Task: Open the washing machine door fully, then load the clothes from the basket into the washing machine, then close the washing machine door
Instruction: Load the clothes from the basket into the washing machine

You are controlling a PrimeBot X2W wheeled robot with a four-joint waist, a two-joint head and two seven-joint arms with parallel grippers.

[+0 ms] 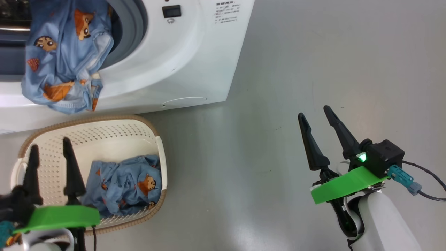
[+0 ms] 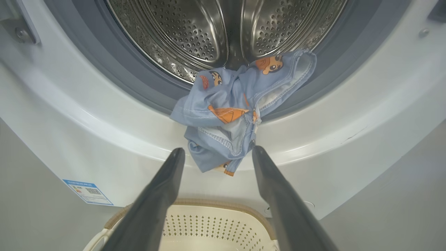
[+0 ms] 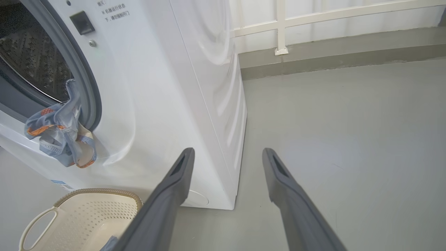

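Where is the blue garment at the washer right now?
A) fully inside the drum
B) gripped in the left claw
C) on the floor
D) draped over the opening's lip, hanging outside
D: the garment lies across the seal and hangs down the washer front, with only its upper edge reaching the drum.

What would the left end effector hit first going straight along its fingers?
The left end effector would likely meet the blue bear-print garment draped over the washing machine opening first; depth is unclear.
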